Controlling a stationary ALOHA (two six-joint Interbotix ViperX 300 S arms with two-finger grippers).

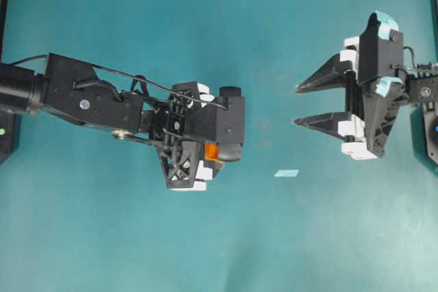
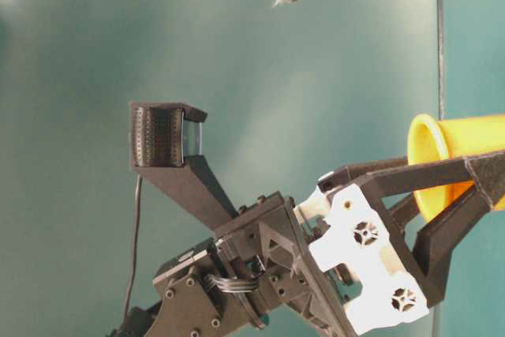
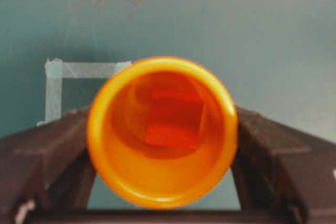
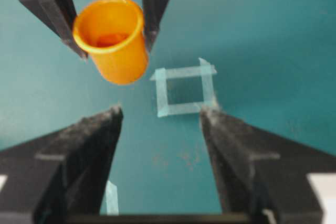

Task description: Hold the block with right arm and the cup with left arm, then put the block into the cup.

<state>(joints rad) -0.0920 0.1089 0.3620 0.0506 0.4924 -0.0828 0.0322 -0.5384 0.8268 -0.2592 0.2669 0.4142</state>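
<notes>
You've got the cup clamped in the left pincer, one finger pressed on each side of its wall, held up off the table. The block sits inside the cup, down at the bottom, tilted a bit. In the overhead view only a sliver of orange shows under the left arm's wrist camera. Your right pincer is spread wide with nothing between its fingers, well apart from the cup, on the right side of the table. From the right wrist view the cup hangs to the far left, mouth showing, beside a taped square. A small tape strip lies between the arms.
</notes>
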